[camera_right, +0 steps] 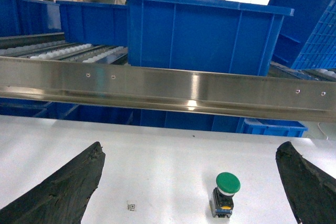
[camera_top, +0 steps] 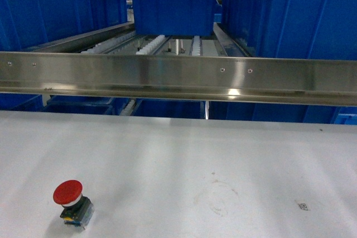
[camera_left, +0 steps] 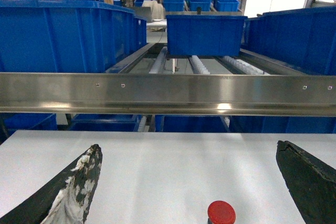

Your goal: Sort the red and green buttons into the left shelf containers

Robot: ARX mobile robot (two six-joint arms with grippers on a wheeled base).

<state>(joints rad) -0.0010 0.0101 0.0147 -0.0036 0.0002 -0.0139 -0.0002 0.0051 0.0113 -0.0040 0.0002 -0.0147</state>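
Observation:
The red button [camera_top: 70, 196] stands upright on the white table at the front left, its cap also showing at the bottom of the left wrist view [camera_left: 221, 212]. My left gripper [camera_left: 189, 148] is open, and the red cap lies low between its fingers [camera_left: 73, 187], touching neither. The green button [camera_right: 226, 193] stands upright in the right wrist view, between the spread fingers [camera_right: 307, 182] of my open right gripper [camera_right: 190, 148], nearer the right one. Neither gripper shows in the head view. The left shelf container [camera_top: 56, 9], a large blue bin, sits behind the rail.
A steel rail [camera_top: 178, 76] runs across the shelf front above the table's far edge. Behind it are roller tracks [camera_top: 162, 43], a blue bin in the middle [camera_top: 173, 9] and a big one on the right [camera_top: 295, 15]. A small printed marker [camera_top: 303, 206] lies on the table.

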